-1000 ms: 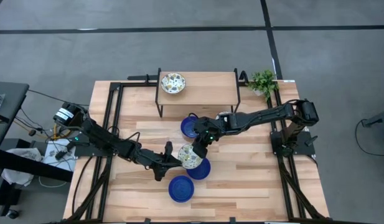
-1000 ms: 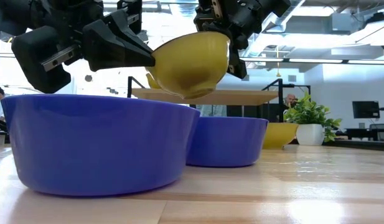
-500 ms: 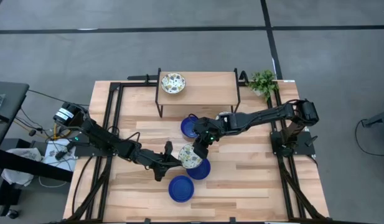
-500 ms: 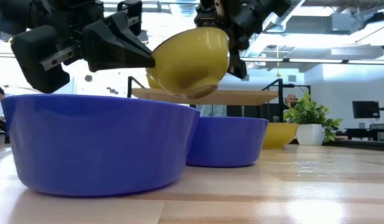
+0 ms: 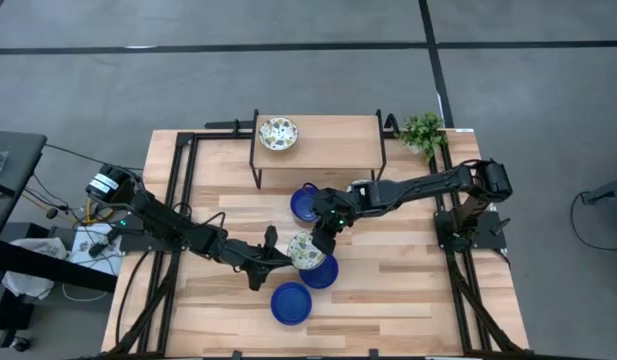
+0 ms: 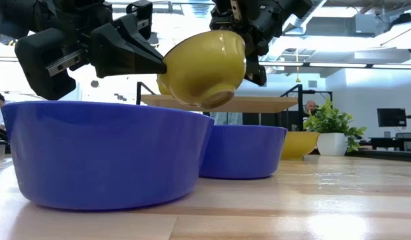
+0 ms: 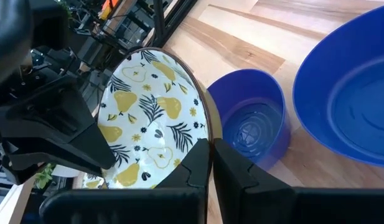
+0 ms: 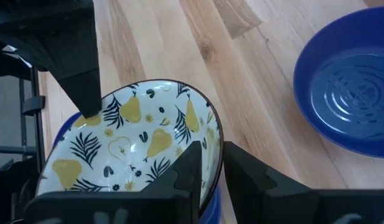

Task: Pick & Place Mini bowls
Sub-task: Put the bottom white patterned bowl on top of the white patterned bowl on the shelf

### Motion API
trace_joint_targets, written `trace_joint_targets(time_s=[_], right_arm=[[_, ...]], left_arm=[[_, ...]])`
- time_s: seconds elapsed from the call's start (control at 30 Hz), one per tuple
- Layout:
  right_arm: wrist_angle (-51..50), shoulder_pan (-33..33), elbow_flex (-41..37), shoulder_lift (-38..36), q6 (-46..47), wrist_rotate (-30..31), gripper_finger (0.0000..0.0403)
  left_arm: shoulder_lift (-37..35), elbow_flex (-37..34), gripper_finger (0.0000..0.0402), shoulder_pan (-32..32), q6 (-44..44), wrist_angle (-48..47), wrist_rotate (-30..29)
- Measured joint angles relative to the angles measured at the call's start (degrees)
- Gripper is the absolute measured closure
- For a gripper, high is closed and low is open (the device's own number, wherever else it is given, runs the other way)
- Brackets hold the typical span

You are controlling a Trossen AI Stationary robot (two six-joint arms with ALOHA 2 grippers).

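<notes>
A patterned bowl is held in the air above a blue bowl near the table's middle. Its rim is clenched by the left gripper on one side and straddled by the right gripper on the opposite side; whether the right fingers press the rim cannot be told. Two more blue bowls sit on the table, and another patterned bowl rests on the raised shelf.
</notes>
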Motion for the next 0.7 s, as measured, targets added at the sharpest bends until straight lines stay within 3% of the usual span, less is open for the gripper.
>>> trace_joint_targets(time_s=[0.4, 0.7], right_arm=[[-2.14, 0.0, -0.04, -0.33, 0.0, -0.48, 0.0272], [-4.47, -0.02, -0.07, -6.19, -0.95, 0.6, 0.0255]], left_arm=[[0.02, 0.0, 0.0392, 0.0, -0.45, -0.04, 0.01], [0.02, 0.0, 0.0392, 0.0, -0.44, 0.01, -0.67]])
